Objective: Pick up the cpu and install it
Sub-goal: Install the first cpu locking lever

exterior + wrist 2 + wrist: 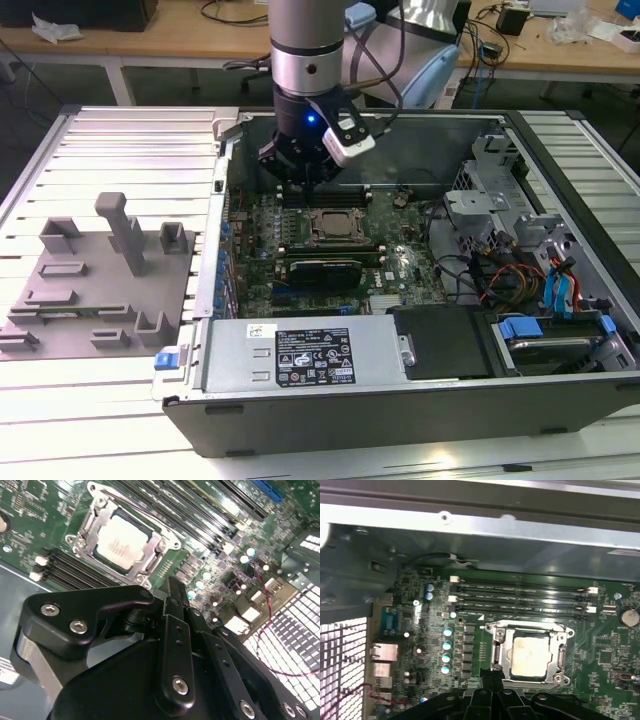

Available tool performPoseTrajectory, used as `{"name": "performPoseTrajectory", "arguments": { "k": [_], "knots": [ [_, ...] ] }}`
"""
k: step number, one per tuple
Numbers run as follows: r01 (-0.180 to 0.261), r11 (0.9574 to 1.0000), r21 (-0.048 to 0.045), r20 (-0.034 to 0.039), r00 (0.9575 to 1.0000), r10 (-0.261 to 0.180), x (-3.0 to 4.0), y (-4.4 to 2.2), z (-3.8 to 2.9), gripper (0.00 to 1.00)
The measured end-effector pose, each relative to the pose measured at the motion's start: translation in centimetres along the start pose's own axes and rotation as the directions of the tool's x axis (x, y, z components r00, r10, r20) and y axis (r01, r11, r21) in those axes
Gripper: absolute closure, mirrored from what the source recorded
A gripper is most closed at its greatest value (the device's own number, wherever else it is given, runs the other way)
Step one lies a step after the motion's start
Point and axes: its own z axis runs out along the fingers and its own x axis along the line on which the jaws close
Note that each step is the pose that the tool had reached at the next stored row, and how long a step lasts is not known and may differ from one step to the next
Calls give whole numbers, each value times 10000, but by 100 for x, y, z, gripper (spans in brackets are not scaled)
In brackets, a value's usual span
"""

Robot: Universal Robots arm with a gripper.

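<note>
Exterior view: the arm hangs over the open computer case (400, 400), its gripper (305, 180) low above the motherboard (330, 250), just behind the socket (333, 227); grey fixture blocks (100, 280) sit well apart on the exterior view's left.
Second wrist view: the cpu (121, 542) lies flat inside the metal-framed socket; the black fingers (172, 610) are pressed together, holding nothing.
First wrist view: cpu seated in the socket, memory slots (520, 597) just beside it.

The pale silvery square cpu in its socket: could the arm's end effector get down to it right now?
Probably yes: the cpu lies uncovered in the open metal-framed socket, with the end effector close beside it and nothing between.
</note>
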Motion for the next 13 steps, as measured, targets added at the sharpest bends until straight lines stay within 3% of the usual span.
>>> {"name": "performPoseTrajectory", "arguments": {
  "k": [3, 6, 10, 11, 13],
  "knots": [
    [-1, 10000, -1, 0, 10000, 1, 88, 7, -3, 89],
    [-10, 9997, -239, 16, 10000, 11, 108, 8, -4, 89],
    [-29, 9967, -812, 54, 10000, 34, 144, 10, -5, 89],
    [-38, 9944, -1055, 70, 10000, 46, 154, 11, -6, 89],
    [-47, 9909, -1342, 88, 9999, 59, 165, 11, -6, 89]
  ]
}}
